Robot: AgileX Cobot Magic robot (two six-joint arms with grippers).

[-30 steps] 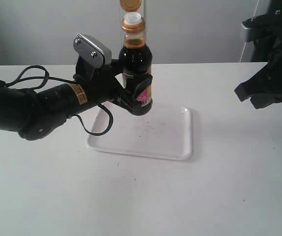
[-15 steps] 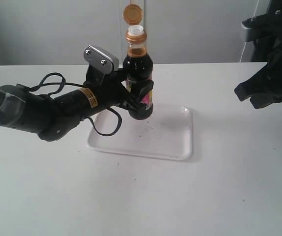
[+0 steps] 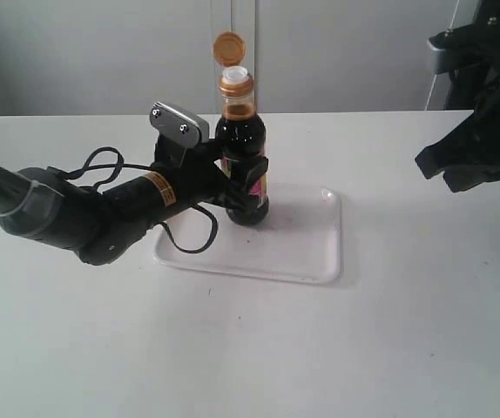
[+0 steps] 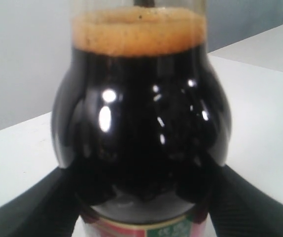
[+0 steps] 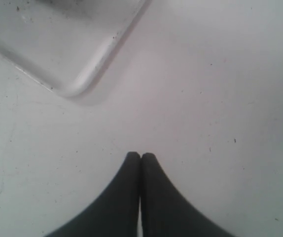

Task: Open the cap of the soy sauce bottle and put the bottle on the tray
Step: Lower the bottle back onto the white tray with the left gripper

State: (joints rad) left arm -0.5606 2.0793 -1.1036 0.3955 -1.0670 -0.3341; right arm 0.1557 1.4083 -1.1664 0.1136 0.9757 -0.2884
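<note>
The soy sauce bottle [image 3: 241, 165] stands upright over the back middle part of the white tray [image 3: 311, 252], its base at or just above the tray floor. Its orange-brown cap [image 3: 228, 47] is flipped up on its hinge, and the white spout [image 3: 236, 75] shows beneath. My left gripper [image 3: 246, 178] is shut on the bottle's body at label height. In the left wrist view the dark bottle [image 4: 141, 123] fills the frame between my two fingers [image 4: 43, 207]. My right gripper [image 5: 141, 157] is shut on nothing, held above the table right of the tray's corner [image 5: 72, 84].
The white table [image 3: 259, 348] stretches around the tray. My right arm [image 3: 481, 131] hangs at the far right. A grey wall stands behind the table.
My left gripper has lowered the bottle toward the tray floor, and the left arm has dropped closer to the table. The right arm has not moved.
</note>
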